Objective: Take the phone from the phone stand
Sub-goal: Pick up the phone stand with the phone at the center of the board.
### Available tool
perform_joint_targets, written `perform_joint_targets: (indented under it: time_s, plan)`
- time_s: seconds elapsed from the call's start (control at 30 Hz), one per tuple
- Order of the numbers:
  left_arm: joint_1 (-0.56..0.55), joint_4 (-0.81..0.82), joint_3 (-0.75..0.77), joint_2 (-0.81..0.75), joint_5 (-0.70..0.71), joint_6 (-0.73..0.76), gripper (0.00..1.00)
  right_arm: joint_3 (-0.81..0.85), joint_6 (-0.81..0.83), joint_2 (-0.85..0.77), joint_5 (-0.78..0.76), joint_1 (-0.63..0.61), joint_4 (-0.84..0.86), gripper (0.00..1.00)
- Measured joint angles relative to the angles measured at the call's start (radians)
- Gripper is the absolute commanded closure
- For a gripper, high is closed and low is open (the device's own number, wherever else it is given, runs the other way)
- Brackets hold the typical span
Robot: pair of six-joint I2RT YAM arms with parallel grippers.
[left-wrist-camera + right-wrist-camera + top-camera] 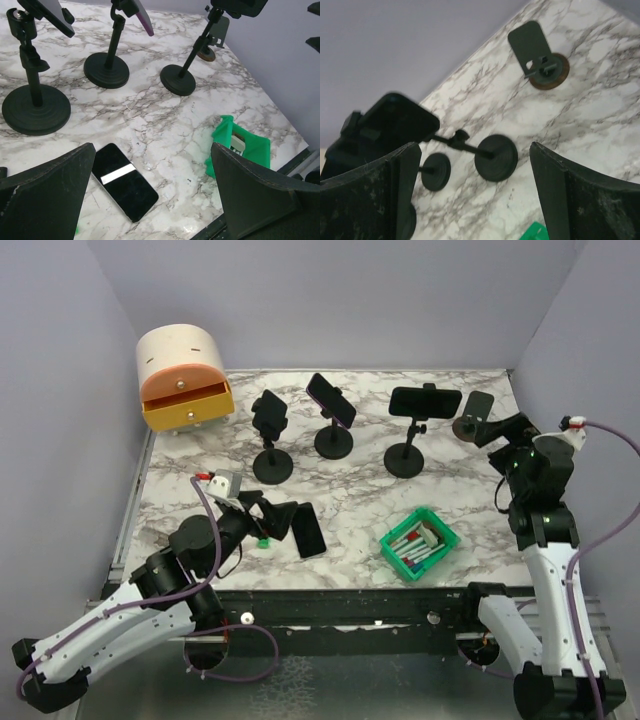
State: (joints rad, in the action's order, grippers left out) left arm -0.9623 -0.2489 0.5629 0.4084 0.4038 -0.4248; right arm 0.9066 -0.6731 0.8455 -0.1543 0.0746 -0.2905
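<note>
Right gripper [475, 195] and left gripper [152, 165] wide open, empty. Phone [425, 400] upper centre: stiff, slick glass, probably light; pinch long edges.

We record the left arm [110, 625] stretched low and forward from its base, the left pincer [285, 518] nearly level with jaws spread wide. The right arm [548, 570] stands taller, bent at the elbow, and the right pincer [500, 435] points toward the far side, jaws likewise wide apart.

Marble table [350, 490] bears phone stands [272, 466], a flat phone [308, 531], green bin [419, 544] and drawer box [183, 377].
</note>
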Motion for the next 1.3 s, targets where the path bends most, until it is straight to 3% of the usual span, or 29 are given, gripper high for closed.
perform_joint_targets:
  time_s: [0.17,0.4,0.6,0.87,1.07,1.2,1.3]
  plan:
    - [0.0,0.023,0.0,0.027,-0.027,-0.008,0.01,-0.093,0.025,-0.144,0.135,-0.065,-0.118,0.13]
    - [0.0,0.03,0.0,0.076,-0.066,0.006,0.01,-0.206,0.108,-0.181,0.332,-0.143,-0.234,0.19]
    - [0.0,0.077,-0.001,0.146,-0.135,0.019,0.01,-0.22,0.156,-0.204,0.402,-0.209,-0.259,0.21]
    - [0.0,0.125,-0.002,0.253,-0.129,0.024,0.02,-0.314,0.177,-0.202,0.407,-0.251,-0.109,0.21]
    - [0.0,0.241,0.014,0.283,-0.087,0.123,0.02,-0.397,0.159,-0.245,0.441,-0.251,0.064,0.2]
    - [0.008,0.332,0.14,0.409,-0.074,0.186,0.03,-0.397,0.156,-0.242,0.465,-0.251,0.127,0.2]
    - [0.04,0.404,0.308,0.587,-0.108,0.172,0.05,-0.397,0.151,-0.262,0.473,-0.251,0.134,0.2]
